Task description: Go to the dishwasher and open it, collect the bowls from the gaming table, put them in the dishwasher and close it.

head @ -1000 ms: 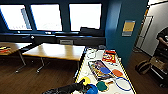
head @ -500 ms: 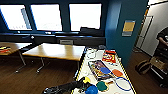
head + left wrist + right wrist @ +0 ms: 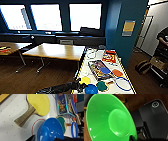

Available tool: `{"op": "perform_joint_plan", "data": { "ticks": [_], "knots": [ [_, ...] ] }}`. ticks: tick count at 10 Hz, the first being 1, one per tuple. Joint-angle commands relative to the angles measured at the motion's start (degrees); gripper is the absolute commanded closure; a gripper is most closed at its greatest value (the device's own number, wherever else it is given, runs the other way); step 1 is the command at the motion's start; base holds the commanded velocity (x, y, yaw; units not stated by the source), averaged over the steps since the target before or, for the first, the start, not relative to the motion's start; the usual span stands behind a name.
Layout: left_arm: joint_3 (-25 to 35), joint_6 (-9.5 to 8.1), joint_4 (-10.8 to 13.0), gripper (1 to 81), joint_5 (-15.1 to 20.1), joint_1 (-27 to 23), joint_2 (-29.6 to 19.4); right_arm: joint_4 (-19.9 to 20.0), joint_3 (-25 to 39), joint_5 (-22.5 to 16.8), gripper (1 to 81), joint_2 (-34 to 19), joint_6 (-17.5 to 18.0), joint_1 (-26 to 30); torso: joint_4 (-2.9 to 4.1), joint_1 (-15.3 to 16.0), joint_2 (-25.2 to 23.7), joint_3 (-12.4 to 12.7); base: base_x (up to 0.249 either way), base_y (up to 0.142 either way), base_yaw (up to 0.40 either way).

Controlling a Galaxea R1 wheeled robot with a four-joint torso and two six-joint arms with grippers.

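Dark blue walls and three bright windows (image 3: pixel 47 17) are seen at the far side of the room, above a dark wooden floor (image 3: pixel 30 77). Wood-topped desks (image 3: pixel 56 51) are placed close in front of the windows. A yellow notice (image 3: pixel 128 27) is fixed to the blue wall on the right, and a person (image 3: pixel 163 37) is partly seen at the right edge.

Along the right of the head view the gaming table (image 3: pixel 85 71) is laid out lengthwise, its pale dotted top crowded with things: a flat game box (image 3: pixel 98 68), a red box (image 3: pixel 109 56) farther back, a yellow paddle (image 3: pixel 85 80), a green paddle (image 3: pixel 101 86), an orange paddle (image 3: pixel 117 73) and a blue ring (image 3: pixel 122 83).

The left arm (image 3: pixel 60 88) is brought in from the lower left to the near end of the table. A blue bowl (image 3: pixel 91 89) is seen at the left gripper (image 3: pixel 81 87), tilted above the table top just beside the yellow paddle; it is shown large in the left wrist view, but whether the fingers are closed on it cannot be told.

In the right wrist view a green bowl (image 3: pixel 109 121) is shown close to the camera, tilted, with wooden floor behind it; whether it is grasped by the right gripper cannot be told.
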Motion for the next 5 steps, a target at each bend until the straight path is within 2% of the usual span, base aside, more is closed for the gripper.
{"op": "perform_joint_plan", "data": {
  "ticks": [1,3,5],
  "knots": [
    [1.02,0.37,-0.71,1.0,1.16,-8.92,1.05,-0.93,1.55,-6.07,81.1,-1.51,-0.26,3.18,0.0,0.0,0.0,0.0,0.0,0.0,0.0],
    [0.84,0.46,0.34,1.0,0.89,-7.43,0.96,-0.93,1.46,-6.07,81.1,-1.42,-0.26,3.18,0.0,0.0,0.0,0.0,0.0,0.0,0.0],
    [0.75,1.43,0.34,1.0,-0.34,-6.11,1.05,-0.93,1.46,-6.07,81.1,-1.24,-0.26,3.26,0.0,0.0,0.0,0.0,0.0,0.0,0.0]
  ]
}}
